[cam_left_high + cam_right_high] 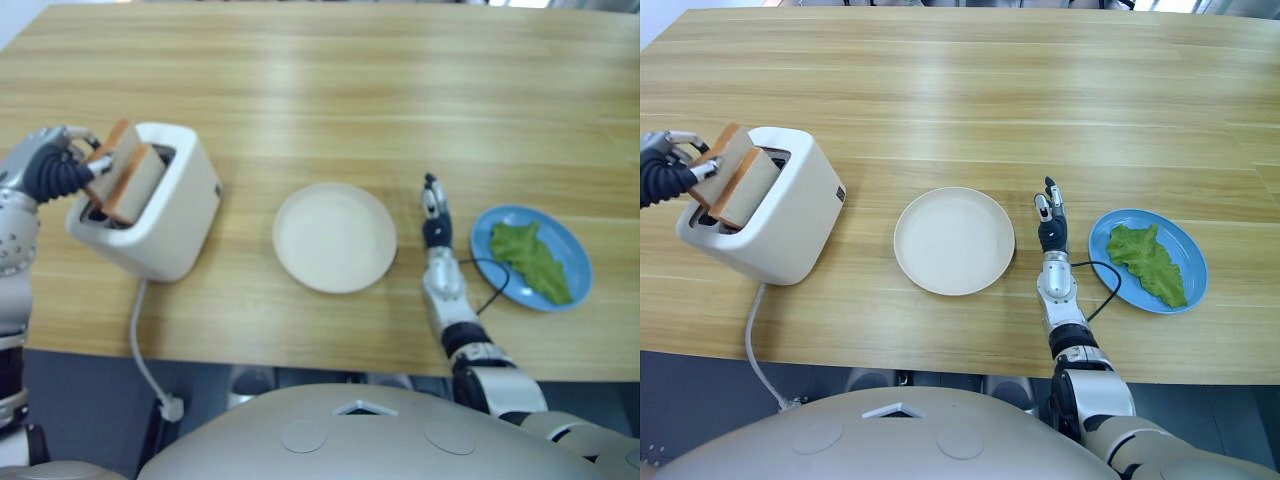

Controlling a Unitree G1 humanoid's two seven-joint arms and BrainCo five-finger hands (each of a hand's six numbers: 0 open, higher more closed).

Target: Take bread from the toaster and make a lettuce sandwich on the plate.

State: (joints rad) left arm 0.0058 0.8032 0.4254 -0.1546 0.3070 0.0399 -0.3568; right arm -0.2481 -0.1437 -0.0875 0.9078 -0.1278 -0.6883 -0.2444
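- My right hand (1050, 215) is nearest, held just above the table (990, 100) just right of the plate (955, 285), between it and the blue dish (1098, 245). Its fingers are stretched out straight and hold nothing.
- The plate itself is bare, with no bread and no lettuce on it, so I judge that none of the sandwich is built yet.
- Well to the left of the plate stands the toaster (170, 220), with the bread (130, 180) as 2 slices standing tilted up out of its slots.
- My left hand (55, 170) is at the toaster's far side from the plate, fingers curled onto the bread (on the slice farther from the plate, as far as I can tell). That slice is still partly in its slot.
- The lettuce (1150, 262) lies as 1 leaf in the blue dish, right of the plate, untouched.
- Left to do, as I judge it: lift out both slices, set 1 on the plate, add the lettuce, then top it.
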